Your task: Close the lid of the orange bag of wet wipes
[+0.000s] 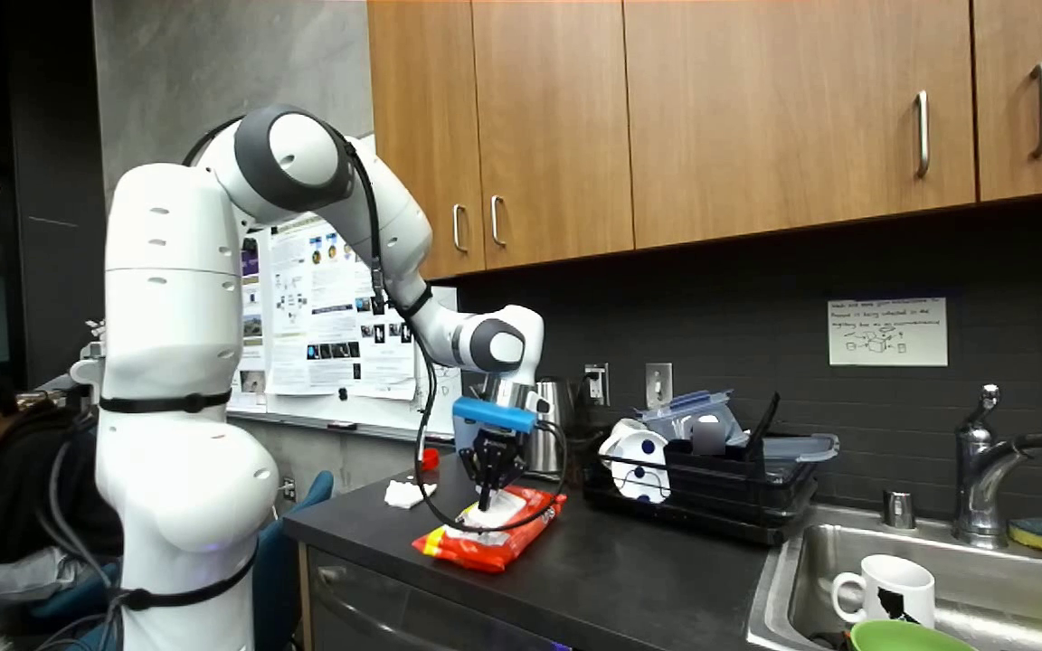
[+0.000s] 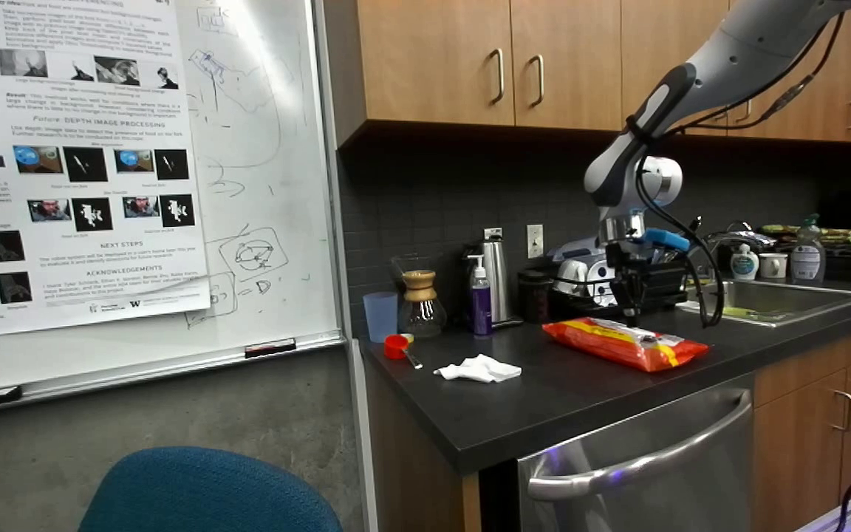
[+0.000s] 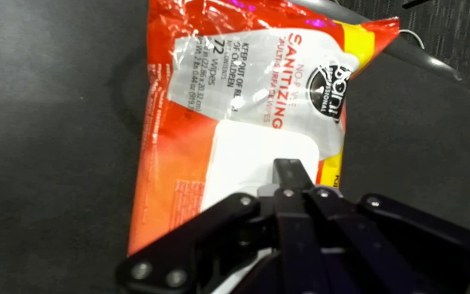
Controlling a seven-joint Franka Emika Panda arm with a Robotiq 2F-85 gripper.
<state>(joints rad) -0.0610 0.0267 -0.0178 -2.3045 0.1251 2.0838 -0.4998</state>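
Note:
The orange bag of wet wipes lies flat on the dark counter, in both exterior views (image 1: 487, 551) (image 2: 603, 346). In the wrist view the bag (image 3: 165, 143) shows its printed grey label. The lid (image 3: 251, 153) is a white rounded rectangle on the bag's top face. It looks flat against the bag; its near part is hidden behind the gripper. My gripper, in both exterior views (image 1: 484, 503) (image 2: 632, 319), points down over the bag. In the wrist view the gripper (image 3: 290, 165) has its fingertips together, with nothing between them, over the lid. I cannot tell whether they touch it.
A crumpled white tissue (image 2: 479, 369) and a red scoop (image 2: 396, 346) lie towards the counter's end. A black dish rack (image 1: 693, 484) stands behind the bag, beside the sink (image 1: 779, 588). A steel thermos (image 2: 496, 277) and a purple pump bottle (image 2: 481, 299) stand near the wall.

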